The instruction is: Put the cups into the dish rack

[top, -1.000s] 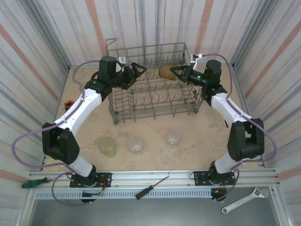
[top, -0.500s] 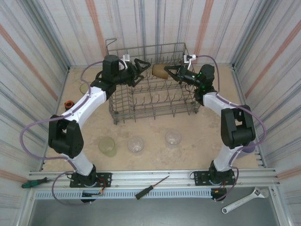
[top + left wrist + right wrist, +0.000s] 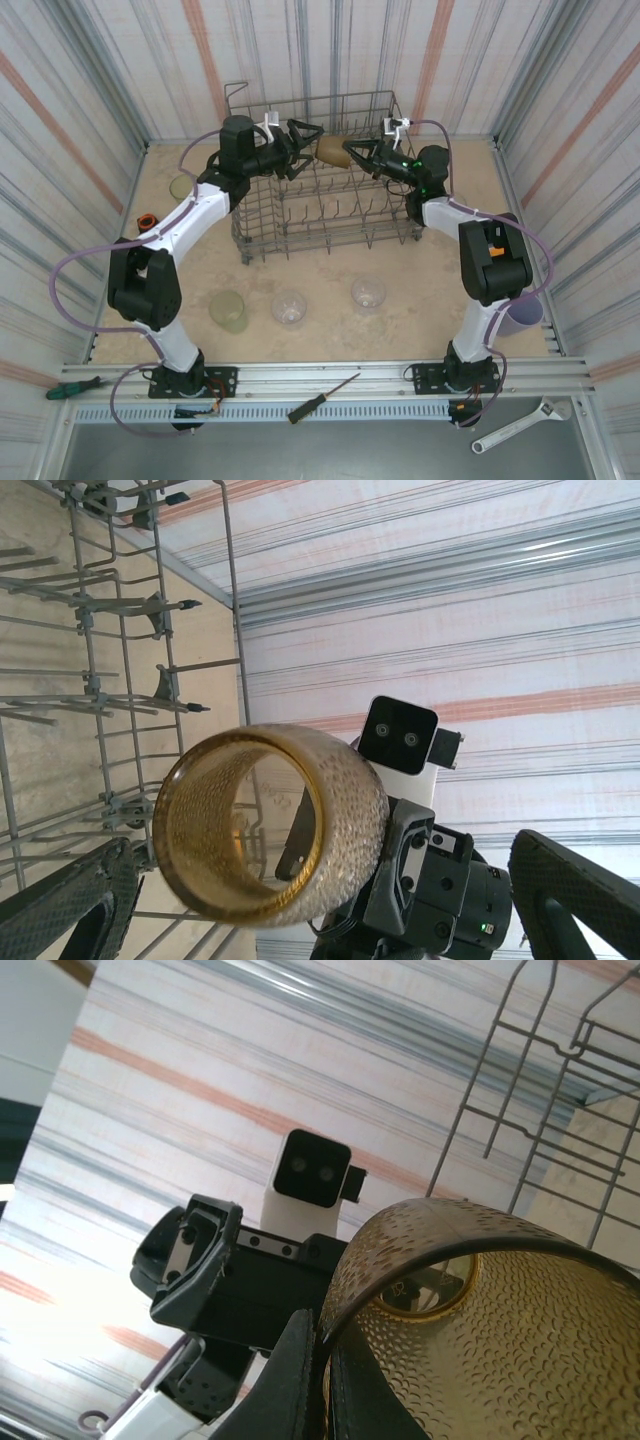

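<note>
Rack point(image 3: 325, 205) of grey wire sits at the back middle of the table point(image 3: 420, 330), with both arms reaching over it from either side. The right gripper point(image 3: 358, 153) is closed narrowly on an amber cup point(image 3: 332, 150), held on its side above the back part of the rack. In the right wrist view its fingers point(image 3: 298, 1375) pinch the wall of the cup point(image 3: 480, 1330) at the rim. The left gripper point(image 3: 303, 146) faces it, spread wide and holding nothing. In the left wrist view the cup point(image 3: 335, 825) turns its base to the camera and lies in the gap between the left fingers point(image 3: 70, 910), one close beside it and the other well apart.

3 more cups stand on the table in front of the rack: a yellow-green cup point(image 3: 228, 310), a clear cup point(image 3: 290, 307) and a second clear cup point(image 3: 368, 292). A lilac cup point(image 3: 522, 318) stands by the right arm, and a pale green cup point(image 3: 180, 187) left of the rack. An orange ring point(image 3: 144, 220) lies near the left wall.
</note>
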`<state>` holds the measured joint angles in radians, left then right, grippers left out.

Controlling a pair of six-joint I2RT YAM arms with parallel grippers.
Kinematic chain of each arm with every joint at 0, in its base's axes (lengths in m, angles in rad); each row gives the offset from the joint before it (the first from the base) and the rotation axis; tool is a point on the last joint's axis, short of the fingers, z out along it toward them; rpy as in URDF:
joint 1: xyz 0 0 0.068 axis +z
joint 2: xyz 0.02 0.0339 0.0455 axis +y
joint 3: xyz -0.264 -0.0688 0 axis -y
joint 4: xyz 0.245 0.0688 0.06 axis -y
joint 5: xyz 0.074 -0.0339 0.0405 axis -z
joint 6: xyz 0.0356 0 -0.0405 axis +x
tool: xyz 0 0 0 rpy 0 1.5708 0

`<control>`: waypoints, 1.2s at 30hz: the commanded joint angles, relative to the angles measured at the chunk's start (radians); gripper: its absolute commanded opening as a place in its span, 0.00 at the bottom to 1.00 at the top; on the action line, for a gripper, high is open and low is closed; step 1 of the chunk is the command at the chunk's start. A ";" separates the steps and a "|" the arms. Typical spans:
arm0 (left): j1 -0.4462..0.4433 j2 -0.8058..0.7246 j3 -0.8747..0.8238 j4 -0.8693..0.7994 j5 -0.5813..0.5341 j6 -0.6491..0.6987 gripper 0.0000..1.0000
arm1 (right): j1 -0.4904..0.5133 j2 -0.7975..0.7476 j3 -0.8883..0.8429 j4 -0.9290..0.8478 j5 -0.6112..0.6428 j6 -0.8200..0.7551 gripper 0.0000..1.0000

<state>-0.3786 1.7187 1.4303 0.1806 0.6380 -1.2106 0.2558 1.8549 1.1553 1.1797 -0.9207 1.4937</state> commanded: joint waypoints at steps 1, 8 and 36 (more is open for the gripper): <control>0.006 0.015 -0.006 0.037 0.032 -0.018 0.99 | 0.014 0.012 0.038 0.063 -0.003 0.016 0.00; 0.006 0.024 -0.020 0.078 0.032 -0.043 0.97 | 0.036 0.031 0.058 0.085 0.003 0.026 0.00; 0.007 0.050 -0.043 0.161 0.075 -0.032 0.40 | 0.052 0.077 0.106 0.105 0.026 0.076 0.26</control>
<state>-0.3695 1.7542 1.3682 0.3271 0.6754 -1.2785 0.3027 1.9293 1.2285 1.2594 -0.9073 1.5692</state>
